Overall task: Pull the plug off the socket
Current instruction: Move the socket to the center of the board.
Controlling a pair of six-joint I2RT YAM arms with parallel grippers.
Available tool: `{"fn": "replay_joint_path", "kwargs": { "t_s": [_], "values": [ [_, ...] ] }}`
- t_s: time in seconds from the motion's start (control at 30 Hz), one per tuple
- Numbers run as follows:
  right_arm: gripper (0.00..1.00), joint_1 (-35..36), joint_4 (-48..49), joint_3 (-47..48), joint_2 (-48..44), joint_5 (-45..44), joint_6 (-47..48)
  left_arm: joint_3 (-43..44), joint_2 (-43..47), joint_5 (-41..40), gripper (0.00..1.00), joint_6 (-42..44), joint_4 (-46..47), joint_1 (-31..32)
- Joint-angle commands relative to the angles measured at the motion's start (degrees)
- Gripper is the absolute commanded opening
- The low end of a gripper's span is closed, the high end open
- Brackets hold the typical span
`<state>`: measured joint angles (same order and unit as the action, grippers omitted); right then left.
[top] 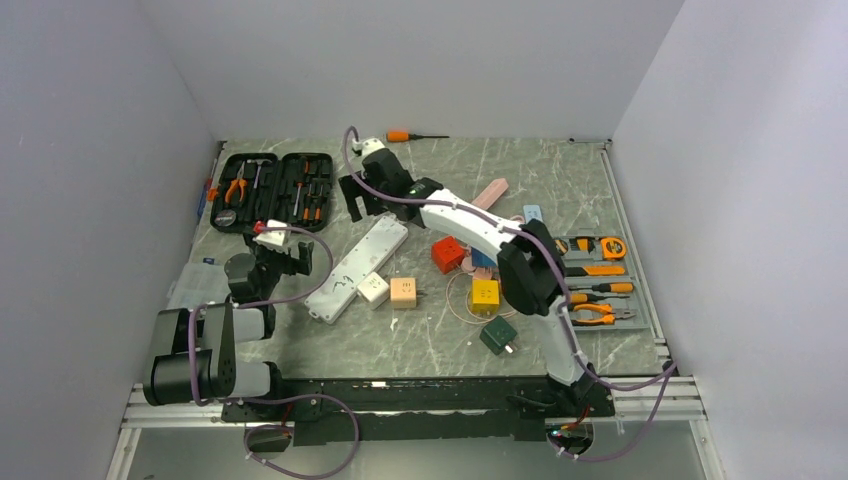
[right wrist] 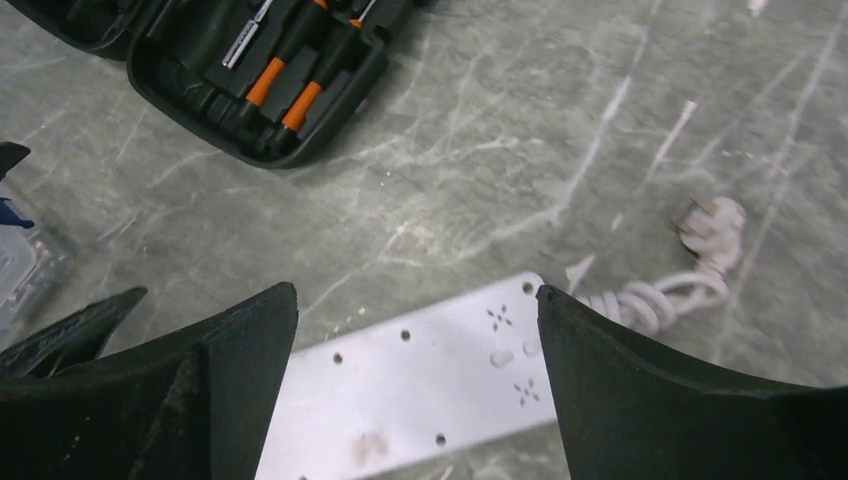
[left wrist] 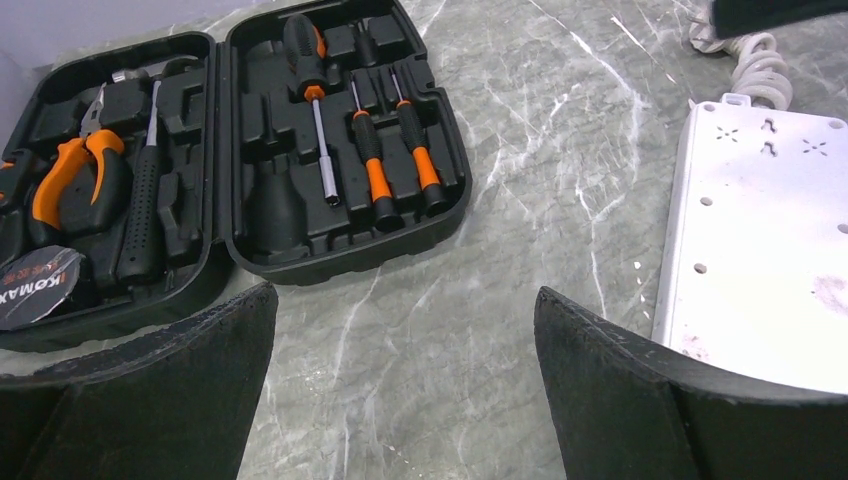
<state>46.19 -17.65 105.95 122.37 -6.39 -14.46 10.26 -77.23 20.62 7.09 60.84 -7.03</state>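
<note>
Approach step: the right claw (right wrist: 415, 300) and left claw (left wrist: 405, 295) are wide open, empty. The strip (right wrist: 400, 390) lies under the right claw; next, it must grip the plug (top: 372, 290).

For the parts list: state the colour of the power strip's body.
The power strip is white; the top external view shows it best.

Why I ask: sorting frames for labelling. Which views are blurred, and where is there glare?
Top external: even, soft light, faint shadows, no glare on the table. Left wrist: tool case crisp, white power strip bright, nearly washed out. Right wrist: smeared throughout, with the coiled cord and the strip's holes fuzzy.
</note>
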Motion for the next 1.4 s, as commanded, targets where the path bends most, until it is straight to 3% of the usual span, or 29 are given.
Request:
{"fn": "replay_joint_path", "kwargs": {
  "t_s": [0.0, 0.27, 0.57, 0.93, 1.17, 1.37],
  "values": [
    [0.89, 1.6, -2.6, 6.7, 5.6, 4.7, 3.0, 1.1, 0.1, 0.1, 0.99, 0.7, 3.1, 0.1],
    [0.86, 9.7, -1.8, 10.1, 12.9, 3.5, 4.9, 1.1, 0.0, 0.1, 0.99, 0.7, 3.2, 0.0],
    [0.85, 14.1, 3.6, -6.2, 7.6, -3.1, 8.5, 1.1, 0.0, 0.1, 0.99, 0.7, 3.1, 0.1],
    [0.82, 9.4, 9.1, -25.1, -3.8, -10.1, 7.2, 1.0, 0.1, 0.1, 0.99, 0.7, 3.1, 0.1],
    [0.81, 4.0, 8.0, -23.7, -6.9, -10.4, 6.6, 1.1, 0.1, 0.1, 0.99, 0.7, 3.1, 0.0],
    [0.83, 6.7, 11.7, -21.5, -10.6, -6.8, 8.7, 1.1, 0.1, 0.1, 0.99, 0.7, 3.1, 0.1]
  ]
}}
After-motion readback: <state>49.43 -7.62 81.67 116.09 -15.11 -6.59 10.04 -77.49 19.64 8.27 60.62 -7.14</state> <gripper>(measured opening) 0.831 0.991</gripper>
